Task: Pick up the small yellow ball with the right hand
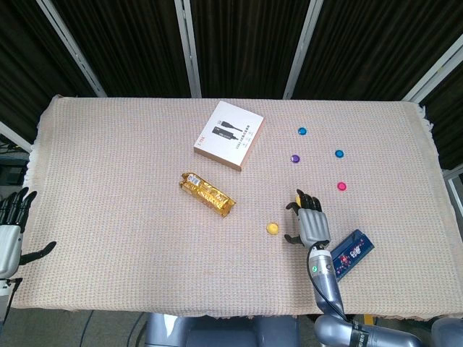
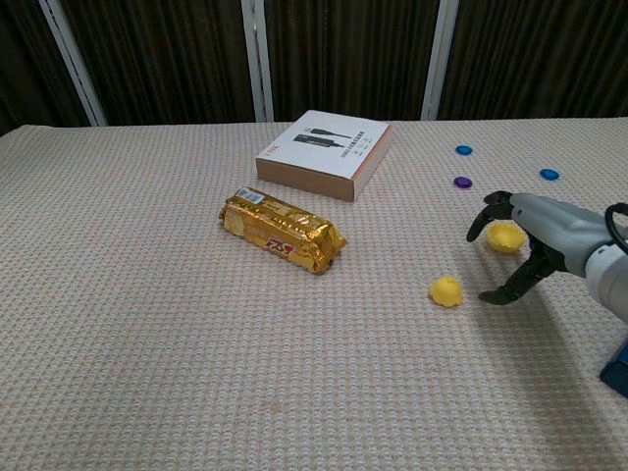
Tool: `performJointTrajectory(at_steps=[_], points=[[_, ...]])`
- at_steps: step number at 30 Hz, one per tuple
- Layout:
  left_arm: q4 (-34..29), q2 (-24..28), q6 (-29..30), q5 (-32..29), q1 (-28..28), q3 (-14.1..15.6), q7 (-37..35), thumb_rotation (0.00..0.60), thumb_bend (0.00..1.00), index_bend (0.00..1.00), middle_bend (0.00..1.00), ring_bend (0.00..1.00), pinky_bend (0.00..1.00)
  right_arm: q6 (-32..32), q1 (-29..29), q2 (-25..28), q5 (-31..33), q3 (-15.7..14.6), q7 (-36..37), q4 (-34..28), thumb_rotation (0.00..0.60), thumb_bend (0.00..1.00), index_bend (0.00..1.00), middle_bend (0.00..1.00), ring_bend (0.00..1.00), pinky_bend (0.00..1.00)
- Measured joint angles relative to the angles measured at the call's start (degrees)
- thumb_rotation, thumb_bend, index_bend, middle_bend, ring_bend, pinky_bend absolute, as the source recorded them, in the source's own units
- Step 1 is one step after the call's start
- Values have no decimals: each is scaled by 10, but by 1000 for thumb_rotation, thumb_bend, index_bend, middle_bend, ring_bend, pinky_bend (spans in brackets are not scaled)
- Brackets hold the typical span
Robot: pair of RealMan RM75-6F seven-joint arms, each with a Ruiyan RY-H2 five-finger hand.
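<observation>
Your right hand (image 1: 309, 220) hovers over the woven table mat (image 1: 108, 181) with its fingers spread and arched downward, holding nothing. In the chest view the same hand (image 2: 525, 240) has its thumb reaching toward the mat on the near side and its other fingers curving down over the yellow half-shell (image 2: 503, 235), which sits just behind them; whether any fingertip touches the mat you cannot tell. The small yellow ball (image 1: 272, 228) lies on the mat just to the left of your right hand, near the thumb tip but apart from it; the chest view shows the ball (image 2: 445, 290) free on the cloth.

Your left hand (image 1: 10, 228) is at the far left edge, off the table, fingers apart and empty.

The gold snack bar (image 1: 207, 194) lies diagonally near the middle of the mat, with the white cable box (image 1: 228, 135) beyond it. A blue packet (image 1: 349, 253) rests beside your right forearm. Small discs sit on the right part of the mat: a blue disc (image 1: 302, 131), a purple disc (image 1: 294, 158), a second blue disc (image 1: 338, 153) and a pink disc (image 1: 341, 186).
</observation>
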Motion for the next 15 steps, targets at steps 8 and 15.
performJointTrajectory(at_steps=[8,15], points=[[0,0,0,1,-1,1,-3,600,23,0,0,0,89,1,9,-21,6,-2,0,23,600,137,351,0,0,0],[-2,1,-2,-1,-2,0,0,600,21,0,0,0,89,15,6,-36,13,-7,-2,17,600,143,364,0,0,0]])
